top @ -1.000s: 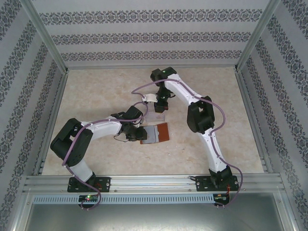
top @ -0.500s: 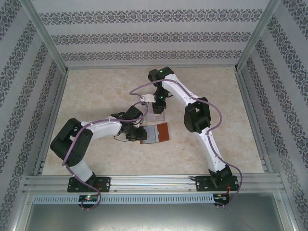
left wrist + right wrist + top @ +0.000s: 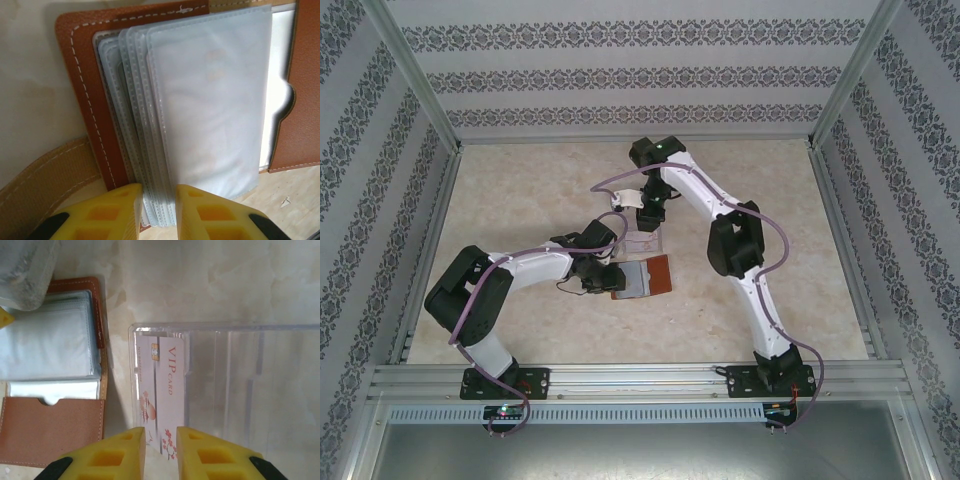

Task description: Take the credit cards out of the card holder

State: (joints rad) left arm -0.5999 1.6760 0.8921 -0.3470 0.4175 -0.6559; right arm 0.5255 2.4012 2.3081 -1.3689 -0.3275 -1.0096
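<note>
Beige marbled table (image 3: 520,190), centre: left gripper (image 3: 159,192) has its fingers parted at the sleeves of the reddish-brown leather card holder (image 3: 75,90); right gripper (image 3: 160,432), fingers parted over the white pink-marked credit card (image 3: 167,385) in the clear plastic stand (image 3: 240,375), should rise straight.

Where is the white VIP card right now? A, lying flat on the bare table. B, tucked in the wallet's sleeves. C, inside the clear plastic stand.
C: the VIP card sits inside the clear stand, apart from the wallet.

The card holder (image 3: 80,100) overruns the right edge.
</note>
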